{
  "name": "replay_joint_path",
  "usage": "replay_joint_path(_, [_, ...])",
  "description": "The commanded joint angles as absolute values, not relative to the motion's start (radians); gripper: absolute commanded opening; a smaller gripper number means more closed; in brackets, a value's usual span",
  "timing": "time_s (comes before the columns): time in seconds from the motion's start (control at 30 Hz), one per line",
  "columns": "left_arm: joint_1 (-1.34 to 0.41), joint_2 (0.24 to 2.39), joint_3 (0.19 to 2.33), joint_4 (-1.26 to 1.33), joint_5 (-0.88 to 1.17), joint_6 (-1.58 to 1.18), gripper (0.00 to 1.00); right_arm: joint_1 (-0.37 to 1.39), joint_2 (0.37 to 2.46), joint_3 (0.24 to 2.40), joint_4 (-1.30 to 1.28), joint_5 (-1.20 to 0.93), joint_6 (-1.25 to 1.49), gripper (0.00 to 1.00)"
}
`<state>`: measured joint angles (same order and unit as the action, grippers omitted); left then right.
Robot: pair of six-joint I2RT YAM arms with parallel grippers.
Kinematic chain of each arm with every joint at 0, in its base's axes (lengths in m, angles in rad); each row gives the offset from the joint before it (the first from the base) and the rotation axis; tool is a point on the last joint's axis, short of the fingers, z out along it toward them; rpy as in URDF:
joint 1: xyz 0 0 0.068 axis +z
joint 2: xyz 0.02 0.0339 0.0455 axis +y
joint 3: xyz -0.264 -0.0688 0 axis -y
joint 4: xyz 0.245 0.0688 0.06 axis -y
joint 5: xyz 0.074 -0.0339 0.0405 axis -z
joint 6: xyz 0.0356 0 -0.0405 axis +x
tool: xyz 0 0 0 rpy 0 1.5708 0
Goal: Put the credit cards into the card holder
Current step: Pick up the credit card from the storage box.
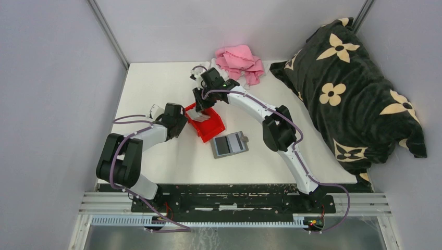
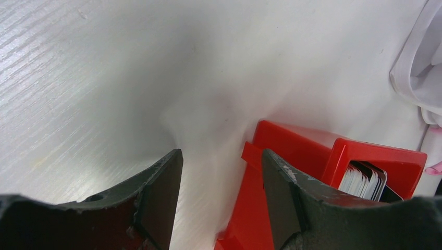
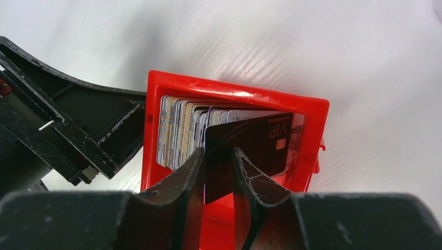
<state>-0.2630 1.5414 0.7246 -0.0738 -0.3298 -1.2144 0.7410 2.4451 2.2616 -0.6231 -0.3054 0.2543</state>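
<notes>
A red plastic bin (image 1: 211, 127) stands left of centre and holds several upright credit cards (image 3: 180, 130), which also show in the left wrist view (image 2: 362, 179). My right gripper (image 3: 218, 151) reaches down into the bin (image 3: 234, 91) from the far side (image 1: 204, 101). It is closing on a black card marked VIP (image 3: 255, 140) that stands higher than the rest. My left gripper (image 2: 221, 153) is open at the bin's left wall (image 2: 312, 151), one finger over the table and one over the bin (image 1: 183, 117). The card holder (image 1: 229, 144), a grey wallet, lies open to the bin's right.
A pink cloth (image 1: 240, 60) lies at the table's far edge. A black flowered cushion (image 1: 349, 83) fills the right side. Grey walls close in the table on the left and at the back.
</notes>
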Motion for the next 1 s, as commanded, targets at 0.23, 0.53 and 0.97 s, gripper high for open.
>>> replay_joint_path(0.23, [-0.265, 1.485, 0.732, 0.011, -0.299, -1.200, 0.65, 0.772, 2.315, 2.232, -0.683, -0.226, 0.226, 0.20])
replay_joint_path(0.53, [-0.265, 1.411, 0.700, -0.030, -0.344, -1.174, 0.65, 0.772, 2.265, 2.226, -0.700, -0.125, 0.195, 0.12])
replay_joint_path(0.97, [-0.292, 1.178, 0.693, -0.077, -0.398, -1.016, 0.65, 0.773, 2.065, 2.080, -0.697, -0.053, 0.193, 0.01])
